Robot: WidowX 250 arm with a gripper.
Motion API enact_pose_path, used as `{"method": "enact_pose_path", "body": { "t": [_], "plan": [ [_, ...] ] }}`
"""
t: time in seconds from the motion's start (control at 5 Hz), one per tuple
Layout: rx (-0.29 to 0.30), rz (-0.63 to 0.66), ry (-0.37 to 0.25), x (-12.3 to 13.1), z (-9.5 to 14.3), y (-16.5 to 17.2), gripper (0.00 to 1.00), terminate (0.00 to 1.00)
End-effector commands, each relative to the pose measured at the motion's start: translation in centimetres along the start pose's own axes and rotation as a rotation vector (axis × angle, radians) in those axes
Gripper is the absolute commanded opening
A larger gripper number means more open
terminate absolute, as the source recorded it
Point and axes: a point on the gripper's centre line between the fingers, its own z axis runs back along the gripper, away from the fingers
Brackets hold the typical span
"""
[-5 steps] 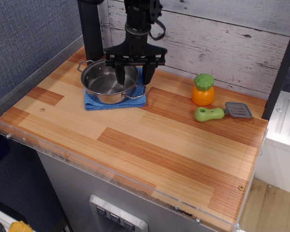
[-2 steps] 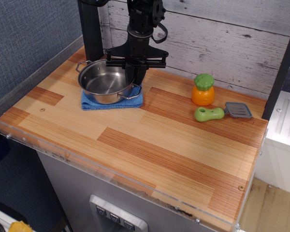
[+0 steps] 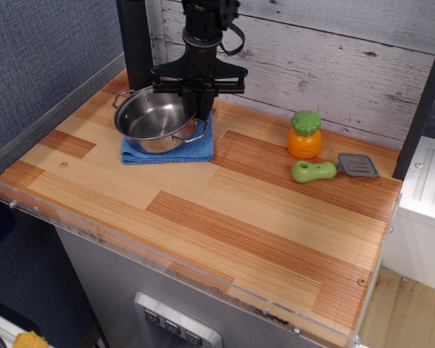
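Observation:
A steel pot (image 3: pixel 154 116) with two loop handles hangs tilted just above a folded blue cloth (image 3: pixel 170 148) at the back left of the wooden counter. My gripper (image 3: pixel 199 109) comes straight down from the black arm and is shut on the pot's right rim. The pot looks empty inside. Its left handle points toward the black post behind it.
An orange toy carrot with a green top (image 3: pixel 305 134) stands at the back right. A green-handled spatula with a grey head (image 3: pixel 325 170) lies just in front of it. A clear plastic lip (image 3: pixel 167 255) runs along the counter's front and left edges.
The gripper closed on the pot's right rim, nudging it a little left, then lifted it slightly. The cloth slid a little left with it.

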Motion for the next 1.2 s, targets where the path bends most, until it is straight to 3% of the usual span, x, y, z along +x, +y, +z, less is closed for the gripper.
{"method": "enact_pose_path", "body": {
  "t": [0.0,0.6,1.0],
  "plan": [
    [-0.048,-0.081,-0.147,1.1,6.0,0.5,0.00,0.00],
    [-0.111,-0.295,-0.219,-3.1,10.0,0.5,0.00,0.00],
    [-0.149,-0.494,-0.248,-8.0,11.7,-0.1,0.00,0.00]
  ]
}}
